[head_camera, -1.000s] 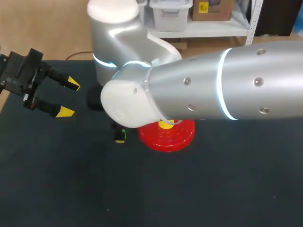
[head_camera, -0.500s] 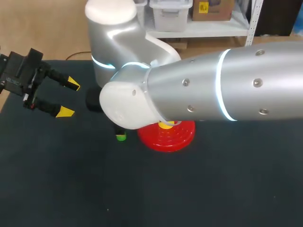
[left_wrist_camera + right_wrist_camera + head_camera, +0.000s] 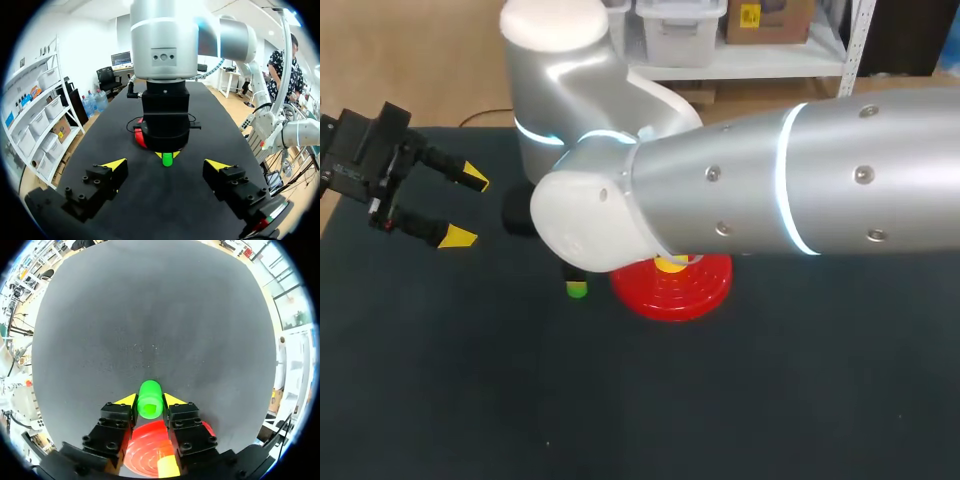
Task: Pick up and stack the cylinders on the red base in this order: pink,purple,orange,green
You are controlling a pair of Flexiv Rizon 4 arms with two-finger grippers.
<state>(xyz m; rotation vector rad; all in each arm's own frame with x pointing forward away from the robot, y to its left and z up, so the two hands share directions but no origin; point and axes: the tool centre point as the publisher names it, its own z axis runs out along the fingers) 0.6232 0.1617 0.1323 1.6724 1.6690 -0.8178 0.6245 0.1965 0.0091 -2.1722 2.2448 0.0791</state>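
Small green cylinder sits between the yellow fingertips of the right gripper - both fingers press on it from two sides, so the claw is clamped on it. In the head view the cylinder is at 9 o'clock of the round red ribbed base, just beside its rim, low over the dark table top. Left gripper - fingers spread wide, holding nothing - hangs at roughly 10 o'clock, well apart.
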